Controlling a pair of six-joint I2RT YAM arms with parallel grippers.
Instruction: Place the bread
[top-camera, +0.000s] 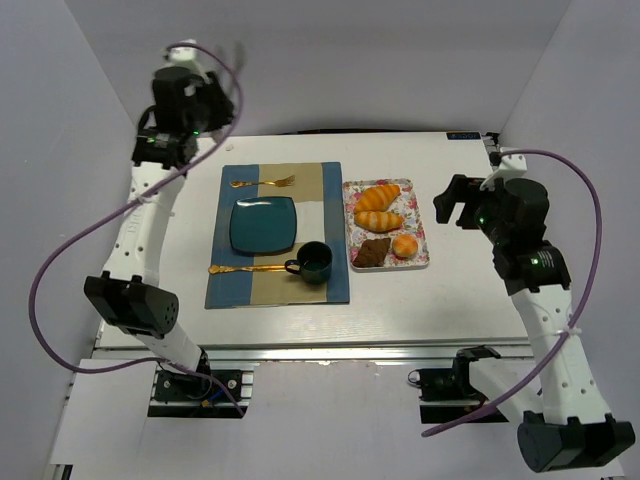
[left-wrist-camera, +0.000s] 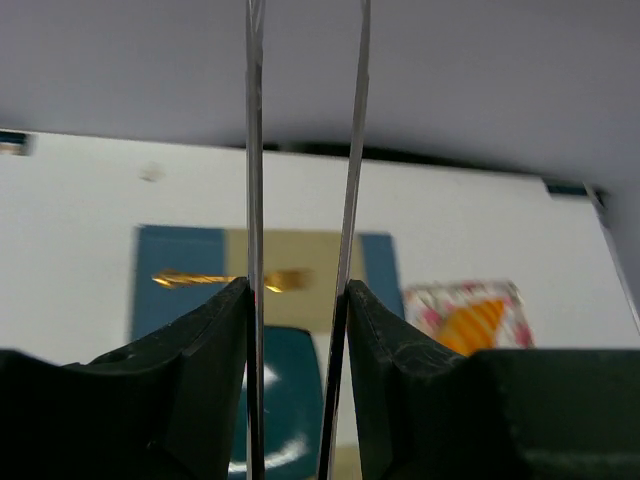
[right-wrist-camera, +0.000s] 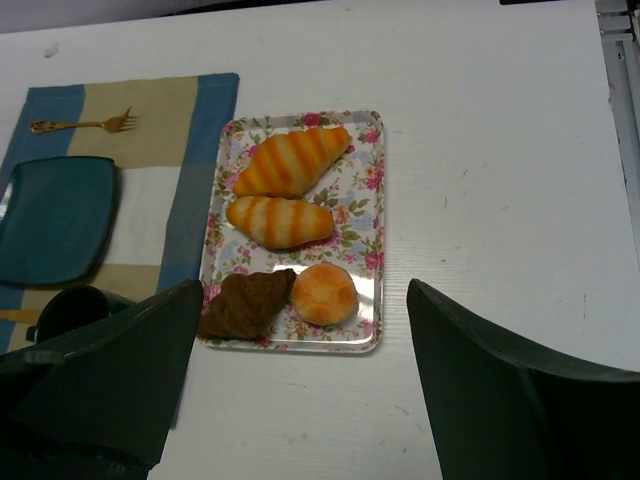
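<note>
1. While the right gripper (top-camera: 441, 205) hangs released, jaws wide, just right of the tray (right-wrist-camera: 365, 230), the bread is found ahead of it and to its left. All four pieces are on the tray.
2. Nearest are set the bun (right-wrist-camera: 324, 293) and the brown piece (right-wrist-camera: 245, 303), side by side at the tray's near end. The bun is round, so no long axis need be matched.
3. Beyond them the two striped rolls (right-wrist-camera: 290, 160) (right-wrist-camera: 280, 221) are laid with long axes across the tray, roughly along the jaws' closing line. A wrist turn is judged needed to grip either across its width.
4. The plate (top-camera: 262, 225) is seen left of the tray.
5. Farthest, the left gripper (left-wrist-camera: 297, 290) is held raised, well apart from the tray, clenched on two thin metal strips (left-wrist-camera: 254, 200). The right arm is judged the nearer.
</note>
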